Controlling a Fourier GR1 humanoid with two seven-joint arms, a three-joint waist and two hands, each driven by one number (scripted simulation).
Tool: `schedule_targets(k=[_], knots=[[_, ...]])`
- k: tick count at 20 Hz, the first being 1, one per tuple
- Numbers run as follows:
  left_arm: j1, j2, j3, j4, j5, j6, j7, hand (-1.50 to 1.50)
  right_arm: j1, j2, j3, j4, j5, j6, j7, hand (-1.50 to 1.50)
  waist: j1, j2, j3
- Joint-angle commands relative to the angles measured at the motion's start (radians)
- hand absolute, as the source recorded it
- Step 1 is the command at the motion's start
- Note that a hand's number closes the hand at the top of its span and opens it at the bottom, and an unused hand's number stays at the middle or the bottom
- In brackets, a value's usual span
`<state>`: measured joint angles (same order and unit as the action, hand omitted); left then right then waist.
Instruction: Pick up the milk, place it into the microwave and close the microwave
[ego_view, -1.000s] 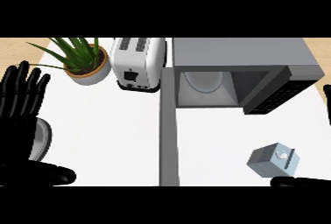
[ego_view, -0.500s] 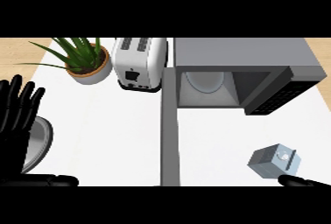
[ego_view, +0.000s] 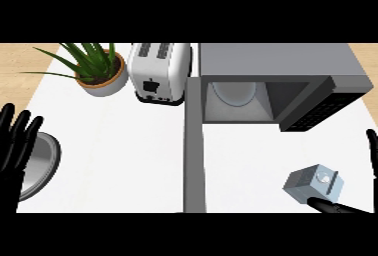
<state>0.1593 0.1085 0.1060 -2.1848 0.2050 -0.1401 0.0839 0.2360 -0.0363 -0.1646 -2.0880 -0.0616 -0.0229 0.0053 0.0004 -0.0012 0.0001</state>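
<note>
Right hand (ego_view: 336, 207): at the lower right edge, just nearer than the milk; one dark finger lies straight beside the carton's near side and another shows at the right border, so the fingers are spread and closed on nothing.
Milk (ego_view: 314, 183): a small grey-blue carton standing on the white counter (ego_view: 148, 160), nearer than the microwave and to the right of its open door.
Left hand (ego_view: 16, 145): far left of the microwave, fingers straight and apart, resting over the metal bowl (ego_view: 40, 165).
Door (ego_view: 193, 145): swung open, running from the microwave's left corner toward the viewer.
Microwave (ego_view: 273, 75): cavity open, a pale turntable plate visible inside.
Toaster (ego_view: 159, 72): just left of the microwave.
Plant (ego_view: 100, 70): left of the toaster.
Risk: a finger closing off-centre could tip or push the light carton away; a carried carton could catch the cavity's edge.
Writing: none readable; only a dark mark on the toaster.
</note>
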Motion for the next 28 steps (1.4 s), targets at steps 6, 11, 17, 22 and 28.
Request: schedule_targets(k=[6,11,17,22,28], knots=[[0.083,-0.015,0.008,-0.078,0.032,-0.040,0.025,-1.50,0.081,0.005,-0.056,0.191,0.006,0.046,-0.188,-1.50,0.001,0.000,0.000],[0.103,-0.035,-0.015,-0.059,-0.024,-0.055,-0.040,-1.50,0.092,0.022,-0.076,0.346,0.041,0.047,-0.327,-1.50,0.002,0.001,0.000],[0.071,-0.073,-0.069,-0.098,-0.073,-0.004,0.038,-1.50,0.092,-0.002,-0.131,0.498,0.000,0.090,-0.460,-1.50,-0.001,0.001,0.000],[0.251,-0.106,-0.196,-0.258,-0.125,0.013,0.025,-1.50,0.052,0.009,-0.118,0.638,0.025,0.093,-0.538,-1.50,0.009,-0.001,0.000],[0.099,-0.039,-0.009,-0.160,-0.003,-0.036,0.065,-1.50,-0.054,0.003,-0.155,0.956,0.010,0.133,-0.752,-1.50,0.004,0.002,0.001]])
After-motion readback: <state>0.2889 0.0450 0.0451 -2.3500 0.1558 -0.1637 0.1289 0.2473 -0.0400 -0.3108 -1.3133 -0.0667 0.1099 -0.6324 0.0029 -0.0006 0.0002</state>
